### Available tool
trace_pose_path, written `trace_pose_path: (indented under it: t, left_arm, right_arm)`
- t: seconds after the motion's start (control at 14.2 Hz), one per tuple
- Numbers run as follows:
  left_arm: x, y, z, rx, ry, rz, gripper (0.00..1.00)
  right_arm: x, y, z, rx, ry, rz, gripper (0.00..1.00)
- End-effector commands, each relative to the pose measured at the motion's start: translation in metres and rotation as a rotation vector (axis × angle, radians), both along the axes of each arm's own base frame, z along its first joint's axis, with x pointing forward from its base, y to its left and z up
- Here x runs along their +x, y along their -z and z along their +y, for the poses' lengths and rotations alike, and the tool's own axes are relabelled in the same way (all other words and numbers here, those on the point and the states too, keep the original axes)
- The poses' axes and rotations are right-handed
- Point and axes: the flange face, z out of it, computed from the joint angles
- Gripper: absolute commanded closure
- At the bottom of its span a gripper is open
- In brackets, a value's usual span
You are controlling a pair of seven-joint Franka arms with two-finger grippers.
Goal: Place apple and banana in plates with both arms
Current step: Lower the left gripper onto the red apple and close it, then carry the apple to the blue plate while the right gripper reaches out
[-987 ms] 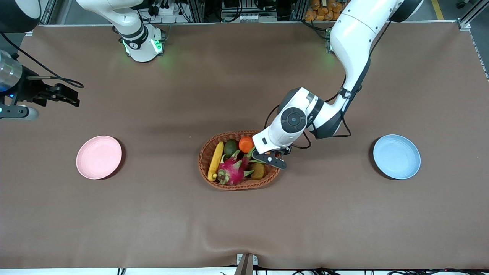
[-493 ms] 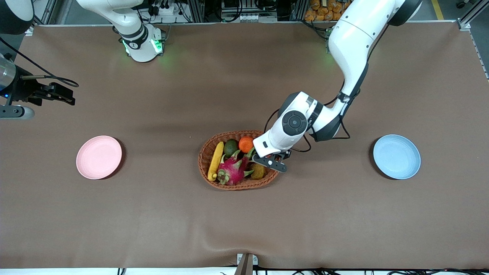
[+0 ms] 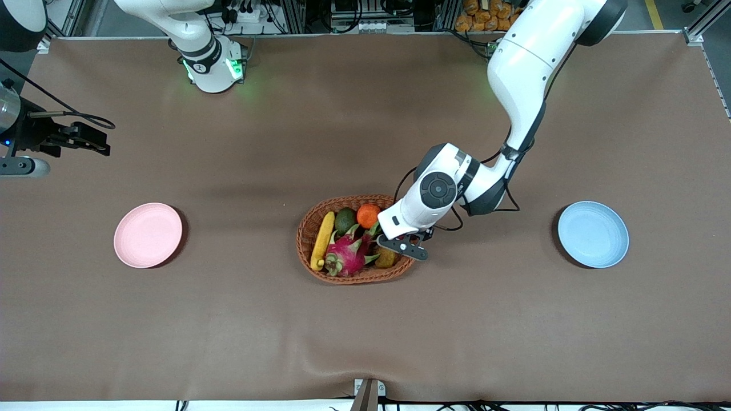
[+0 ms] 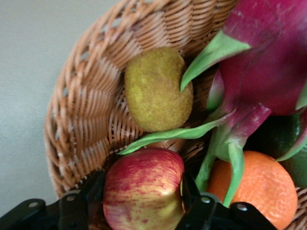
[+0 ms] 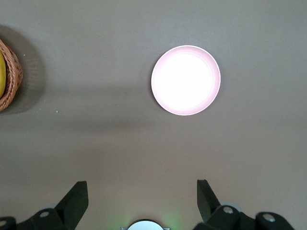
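Note:
The red and yellow apple (image 4: 144, 189) lies in the wicker basket (image 3: 308, 220), at the end toward the left arm. My left gripper (image 4: 143, 201) reaches down into the basket (image 4: 81, 110) with one black finger on each side of the apple, not yet shut on it. In the front view the gripper (image 3: 401, 244) hides the apple. The yellow banana (image 3: 322, 240) lies along the basket's end toward the right arm. The pink plate (image 3: 148, 234) and the blue plate (image 3: 593, 234) hold nothing. My right gripper (image 3: 105, 148) hangs open and empty over bare table near the pink plate (image 5: 186, 80).
The basket also holds a magenta dragon fruit (image 3: 348, 254), an orange (image 3: 368, 216), an avocado (image 3: 345, 220) and a brown kiwi (image 4: 156, 88). The brown table top is smooth near the front edge (image 3: 320, 354). The arm bases stand along the table's edge.
My left wrist has sunk a little toward the basket around the apple. My right gripper has drifted slightly toward its end of the table.

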Motion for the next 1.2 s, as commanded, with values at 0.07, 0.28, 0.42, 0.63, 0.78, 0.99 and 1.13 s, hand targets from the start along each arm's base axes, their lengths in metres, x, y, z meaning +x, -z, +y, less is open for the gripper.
trace_pose_path:
  t: [0.07,0.28,0.42,0.63,0.78,0.99,1.13]
  left_arm:
    - [0.000,0.004,-0.011,-0.003,-0.016,-0.012,0.90]
    - [0.006,-0.024,-0.008,-0.018,-0.025,-0.039,1.00]
    - [0.007,-0.058,-0.006,-0.016,-0.024,-0.051,1.00]
    - [0.004,-0.148,0.014,0.011,-0.083,-0.046,1.00]
    - [0.017,-0.205,0.062,0.018,-0.160,-0.061,1.00]
    - [0.044,-0.257,0.173,-0.005,-0.322,0.019,1.00]
    - [0.061,-0.256,0.257,-0.014,-0.425,0.094,1.00]
  right_arm:
    - [-0.002,-0.001,-0.001,0.002,-0.010,0.015,0.00]
    - [-0.002,0.001,-0.001,0.003,-0.011,0.018,0.00]
    - [-0.002,0.004,0.001,0.003,-0.014,0.022,0.00]
    - [-0.005,0.007,0.003,0.032,-0.011,0.046,0.00]
    - [-0.009,0.013,0.012,0.059,-0.023,0.083,0.00]
    - [-0.019,0.019,0.064,0.087,-0.127,0.140,0.00]
    - [-0.023,0.021,0.103,0.082,-0.184,0.143,0.00]
